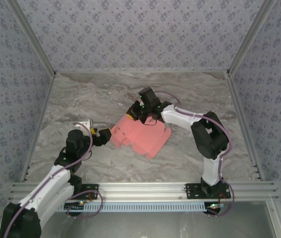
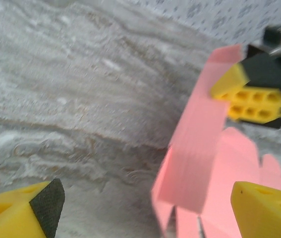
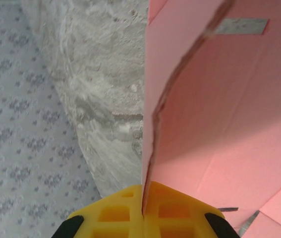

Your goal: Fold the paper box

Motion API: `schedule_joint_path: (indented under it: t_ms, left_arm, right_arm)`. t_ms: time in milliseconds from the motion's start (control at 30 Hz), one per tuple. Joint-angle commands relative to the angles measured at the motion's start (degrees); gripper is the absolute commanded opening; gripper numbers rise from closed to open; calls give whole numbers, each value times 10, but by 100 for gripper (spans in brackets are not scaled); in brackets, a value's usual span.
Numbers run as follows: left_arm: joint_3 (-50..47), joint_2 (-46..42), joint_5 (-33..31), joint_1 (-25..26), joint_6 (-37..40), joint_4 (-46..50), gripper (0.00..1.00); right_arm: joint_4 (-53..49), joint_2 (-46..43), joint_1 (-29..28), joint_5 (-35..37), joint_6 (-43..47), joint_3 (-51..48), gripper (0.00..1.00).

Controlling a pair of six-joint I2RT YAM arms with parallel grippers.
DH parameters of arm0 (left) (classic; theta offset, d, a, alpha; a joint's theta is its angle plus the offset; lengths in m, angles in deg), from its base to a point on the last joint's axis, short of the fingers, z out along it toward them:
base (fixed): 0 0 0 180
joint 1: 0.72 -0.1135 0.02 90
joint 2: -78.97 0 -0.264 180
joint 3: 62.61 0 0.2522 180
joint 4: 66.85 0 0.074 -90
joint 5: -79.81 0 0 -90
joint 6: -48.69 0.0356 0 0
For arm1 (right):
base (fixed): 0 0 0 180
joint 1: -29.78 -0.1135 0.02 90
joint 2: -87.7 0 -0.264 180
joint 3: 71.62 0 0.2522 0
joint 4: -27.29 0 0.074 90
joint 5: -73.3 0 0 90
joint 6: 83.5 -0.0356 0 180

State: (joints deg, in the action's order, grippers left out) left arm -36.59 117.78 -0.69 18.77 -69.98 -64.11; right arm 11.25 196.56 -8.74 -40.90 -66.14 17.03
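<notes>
The right gripper (image 3: 143, 207) is pressed together on a thin raised flap of the paper box (image 1: 141, 135) — in its wrist view the two yellow fingers (image 3: 115, 213) meet with only the edge of the card between them. From above, these fingertips are hidden under the gripper's own black body, so the grip is hard to see there. The flap stands up at the far left corner of the sheet. The rest of the pink card lies flat and unfolded near the middle of the marble-patterned table (image 1: 81, 99). In both wrist views the card is cut off by the frame edges.

The left gripper (image 1: 103, 135) has its jaws wide apart and holds nothing — it is just beside the left edge of the card, pointing right. Its wrist view is blurred, and I cannot tell whether a finger touches the card. The left arm reaches in low and bent from the near left. The right arm rises from its base at the near right, folds at the elbow and stretches left to the card's far corner.
</notes>
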Motion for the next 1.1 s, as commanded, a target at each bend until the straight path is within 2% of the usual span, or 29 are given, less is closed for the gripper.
schedule_joint_path:
  t_ms: [0,133,333,500,833,933,1067]
  left_arm:
    - [8,-18,13,-3,-24,13,89]
    - [29,28,18,-2,-14,3,88]
    - [79,146,94,5,29,-15,79]
    - [93,211,147,23,30,-40,72]
    - [100,231,104,44,67,-8,64]
    - [111,257,102,52,82,-3,63]
    - [126,304,110,58,93,-9,56]
  right_arm:
    - [77,-13,12,-53,60,-35,9]
    - [83,-15,18,-86,86,-43,10]
    - [79,-16,26,-116,105,-48,11]
    - [92,-19,34,-127,94,-55,11]
    - [105,-17,39,-137,77,-55,12]
    - [111,-16,39,-139,72,-55,12]
    - [116,-16,39,-140,67,-58,12]
